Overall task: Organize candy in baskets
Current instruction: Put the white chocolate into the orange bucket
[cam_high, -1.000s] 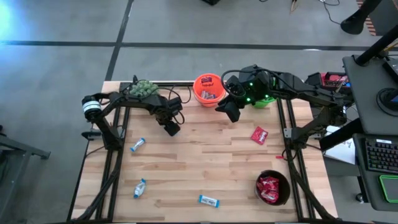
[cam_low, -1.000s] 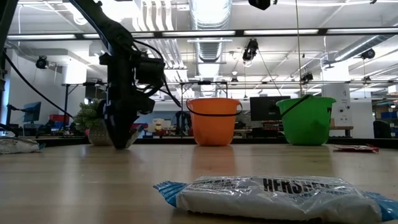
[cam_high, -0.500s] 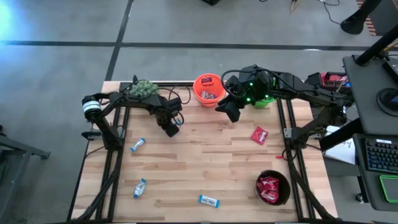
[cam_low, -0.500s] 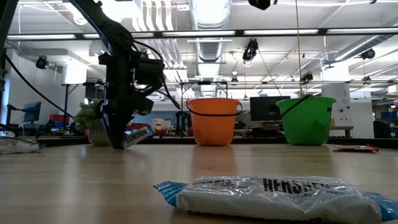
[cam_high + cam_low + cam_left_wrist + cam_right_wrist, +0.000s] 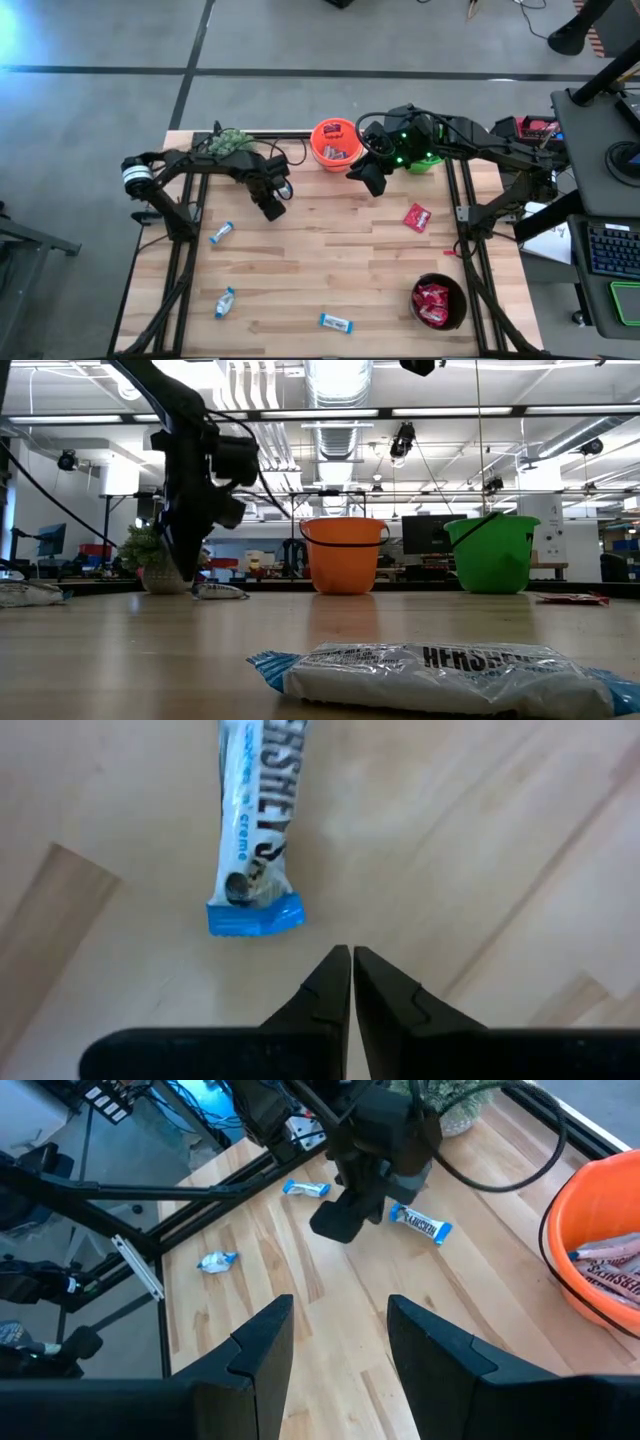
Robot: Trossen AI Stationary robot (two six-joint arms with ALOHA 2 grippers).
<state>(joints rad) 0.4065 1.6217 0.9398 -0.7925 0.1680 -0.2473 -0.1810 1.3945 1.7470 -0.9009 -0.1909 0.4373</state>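
Observation:
My left gripper (image 5: 272, 208) is shut with nothing between its fingers (image 5: 350, 982). It points down just above the table at the far left. A blue-and-white candy bar (image 5: 250, 830) lies flat on the wood right beside its tips, also seen in the low view (image 5: 220, 591). My right gripper (image 5: 370, 185) hangs open, high over the table beside the orange basket (image 5: 334, 143). That basket holds some bars. The green basket (image 5: 490, 553) stands to its right, mostly hidden by the right arm from above. The black basket (image 5: 438, 302) at the near right holds red packets.
A red packet (image 5: 417, 216) lies right of centre. Blue-and-white bars lie at the left (image 5: 221, 232), near left (image 5: 225, 302) and near middle (image 5: 336, 322). A potted plant (image 5: 230, 142) stands at the far left corner. Bare wood fills the table's middle.
My left gripper has shut beside the blue-and-white bar without keeping it. The bar stood tipped up at the fingers half a second ago and now lies flat on the table. The shut gripper has risen a little.

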